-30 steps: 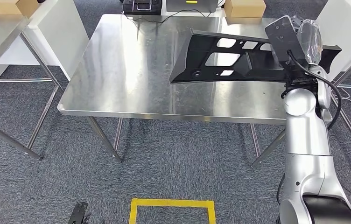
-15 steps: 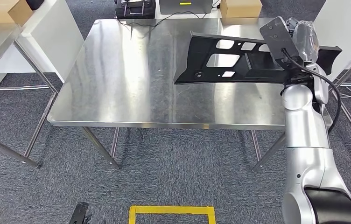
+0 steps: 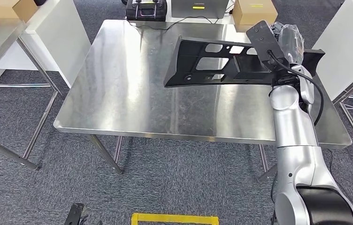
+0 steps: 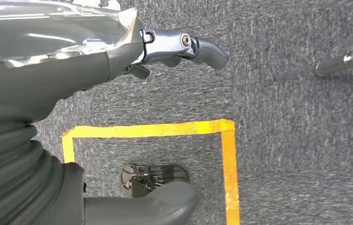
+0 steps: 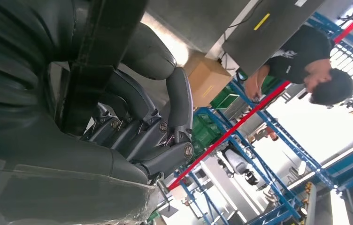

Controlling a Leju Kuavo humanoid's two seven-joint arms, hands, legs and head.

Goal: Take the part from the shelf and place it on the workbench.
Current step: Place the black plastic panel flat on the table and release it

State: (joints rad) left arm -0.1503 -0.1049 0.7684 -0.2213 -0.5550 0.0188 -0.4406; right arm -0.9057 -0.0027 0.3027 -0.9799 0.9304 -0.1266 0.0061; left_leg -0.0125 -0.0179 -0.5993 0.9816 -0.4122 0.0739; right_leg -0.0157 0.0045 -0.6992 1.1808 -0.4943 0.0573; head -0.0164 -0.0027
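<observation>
Head view: the robot's right hand (image 3: 291, 41) grips one end of a long black part (image 3: 212, 63) with cut-out windows, holding it level above the far right area of the steel worktop (image 3: 132, 89); whether the part touches the worktop cannot be told. In the right wrist view the hand's dark fingers (image 5: 132, 126) are wrapped round the part's black edge (image 5: 95, 56). A cardboard box (image 3: 254, 10) sits just beyond the worktop's far edge. In the left wrist view the left hand (image 4: 118, 61) hangs over grey carpet, fingers apart, holding nothing, above yellow floor tape (image 4: 165, 129).
</observation>
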